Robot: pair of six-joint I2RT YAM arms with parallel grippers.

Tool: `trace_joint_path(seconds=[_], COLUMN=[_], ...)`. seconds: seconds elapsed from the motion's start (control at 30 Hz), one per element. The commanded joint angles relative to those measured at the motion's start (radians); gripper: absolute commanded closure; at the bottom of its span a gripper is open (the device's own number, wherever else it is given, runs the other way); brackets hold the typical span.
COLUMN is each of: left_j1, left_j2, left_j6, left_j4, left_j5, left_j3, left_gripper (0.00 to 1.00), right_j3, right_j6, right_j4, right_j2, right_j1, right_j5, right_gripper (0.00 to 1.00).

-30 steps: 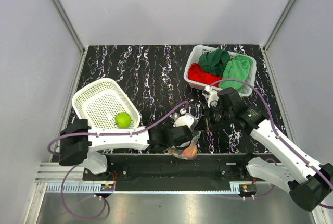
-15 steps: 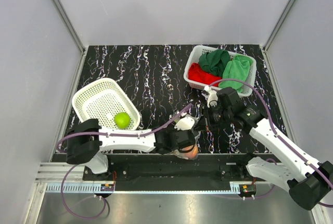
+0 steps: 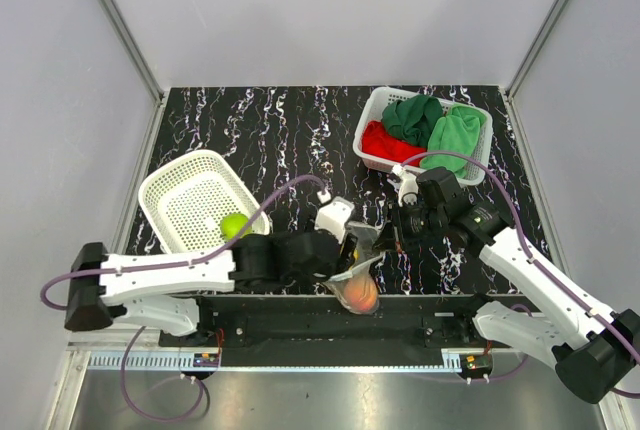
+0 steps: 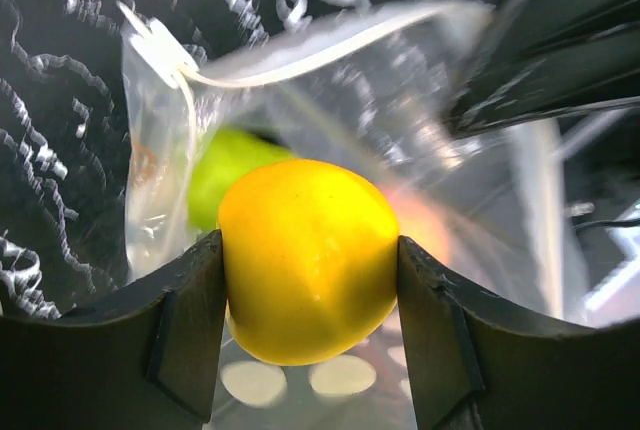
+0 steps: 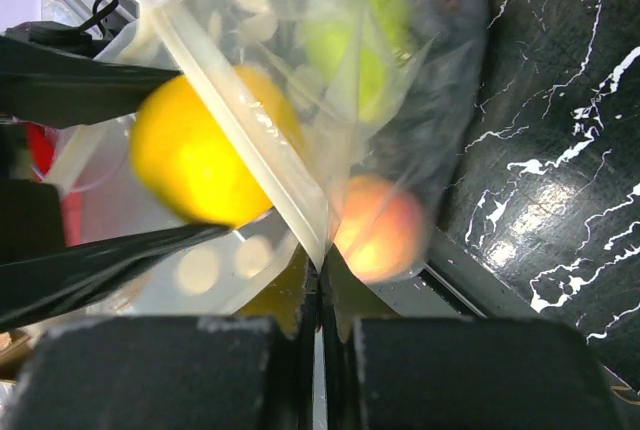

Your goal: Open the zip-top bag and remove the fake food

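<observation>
Left claw (image 4: 310, 295) is clamped on the smooth, round yellow lemon (image 4: 300, 240), one dark finger pressing each side. Just beyond it gapes the zip-top bag (image 4: 330, 60), clear crinkly film with white dots. A green apple (image 4: 225, 170) and a pinkish peach (image 4: 420, 225) show blurred through the film. Right claw (image 5: 318, 295) is pinched tight on the bag's stiff zip strip, with the peach just above its tips, over the black, white-veined worktop (image 5: 560, 150).

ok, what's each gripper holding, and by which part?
Left gripper clamps the yellow fruit across its middle. Right gripper pinches the zip-top bag at its zip-strip edge.
</observation>
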Motion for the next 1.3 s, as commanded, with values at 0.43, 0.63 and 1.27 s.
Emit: trace_joint_path(seconds=[0.43, 0.63, 1.27], left_j1=[0.039, 0.057, 0.591], left_j2=[-0.467, -0.572, -0.447], left_j6=[-0.023, -0.174, -0.346], left_j4=[0.239, -0.143, -0.394], left_j5=[-0.069, -0.373, -0.303], left_j3=[-0.168, -0.148, -0.318], left_gripper=[1.0, 1.0, 1.0], right_j3=[0.003, 0.006, 0.244], right_j6=[0.0, 0.0, -0.069], right_j4=[0.027, 0.027, -0.097], right_j2=[-0.01, -0.021, 0.011], right_j1=[0.002, 0.003, 0.002], right_j5=[0.0, 0.013, 0.328], right_gripper=[1.0, 1.0, 1.0])
